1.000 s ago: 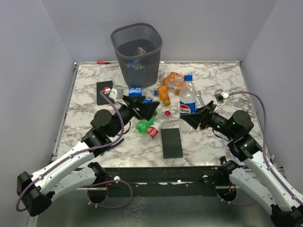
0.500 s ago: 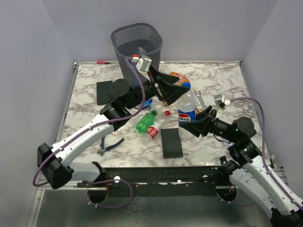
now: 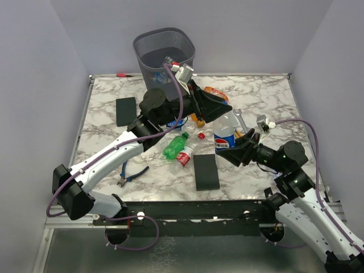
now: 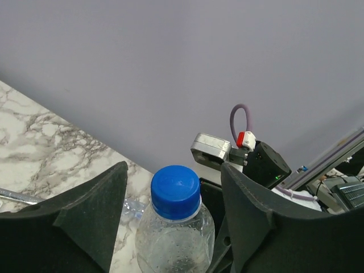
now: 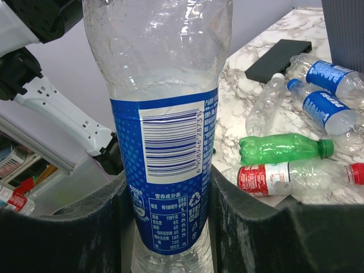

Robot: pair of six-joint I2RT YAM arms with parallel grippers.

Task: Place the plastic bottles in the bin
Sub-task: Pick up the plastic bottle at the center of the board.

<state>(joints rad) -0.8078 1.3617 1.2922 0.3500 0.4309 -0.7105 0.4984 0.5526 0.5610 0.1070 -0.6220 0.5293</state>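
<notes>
A tall clear bottle (image 3: 227, 129) with a blue label stands upright at centre right, and my right gripper (image 3: 231, 150) is shut on its lower body (image 5: 165, 142). My left gripper (image 3: 218, 108) reaches across and straddles its blue cap (image 4: 175, 191); the jaws are open, with a gap on each side of the cap. A green bottle (image 3: 175, 146) and a red-labelled clear bottle (image 3: 186, 153) lie mid-table. An orange bottle (image 3: 197, 119) lies beside the left arm. The bin (image 3: 149, 67) stands at the far edge with a bottle inside.
Black slabs lie at front centre (image 3: 205, 172) and at the left (image 3: 125, 111). Blue-handled pliers (image 3: 132, 173) lie near the front left. Two blue-labelled bottles (image 5: 322, 108) and a crushed clear one (image 5: 267, 108) lie near the bin's foot.
My left arm swung from mid-table up and right to the held bottle, and its jaws narrowed around the cap. The right gripper shifted the bottle slightly toward the front.
</notes>
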